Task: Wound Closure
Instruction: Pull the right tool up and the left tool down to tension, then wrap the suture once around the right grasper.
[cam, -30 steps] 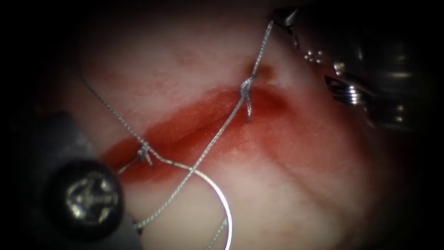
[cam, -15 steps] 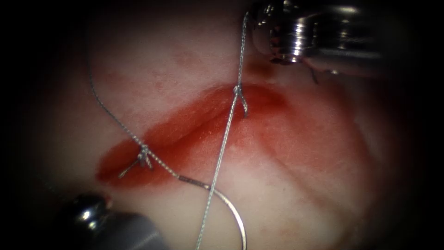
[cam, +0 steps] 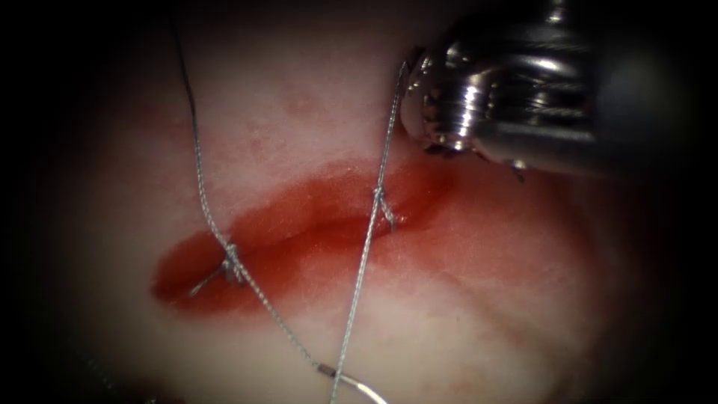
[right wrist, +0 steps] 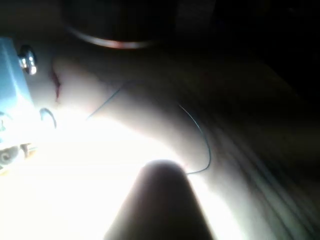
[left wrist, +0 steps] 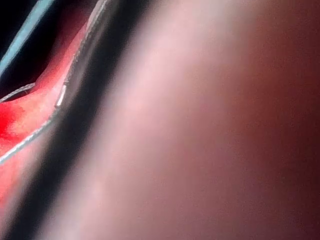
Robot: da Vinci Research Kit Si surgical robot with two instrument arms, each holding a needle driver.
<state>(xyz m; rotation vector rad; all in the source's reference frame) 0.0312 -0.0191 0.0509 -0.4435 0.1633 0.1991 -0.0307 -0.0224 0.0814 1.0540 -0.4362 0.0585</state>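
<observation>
1. Right claw (cam: pixel 413 63) clamped on thread (cam: pixel 366 247), above the cut (cam: pixel 299 232).
2. Taut down to knot (cam: pixel 381 200) on the cut.
3. Needle (cam: pixel 359 385) below the cut, loose on tissue (cam: pixel 523 299), not in it.
4. Likely tensioning the knot; next calls for a steady pull.

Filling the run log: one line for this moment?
right tool: holds thread | needle: loose on tissue | thread: crosses cut

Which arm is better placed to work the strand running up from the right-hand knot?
Right, I judge. The right tool sits at the top end of that thread, above the cut's right end; whether it grips it is unclear. The needle lies on the tissue below the cut.
</observation>
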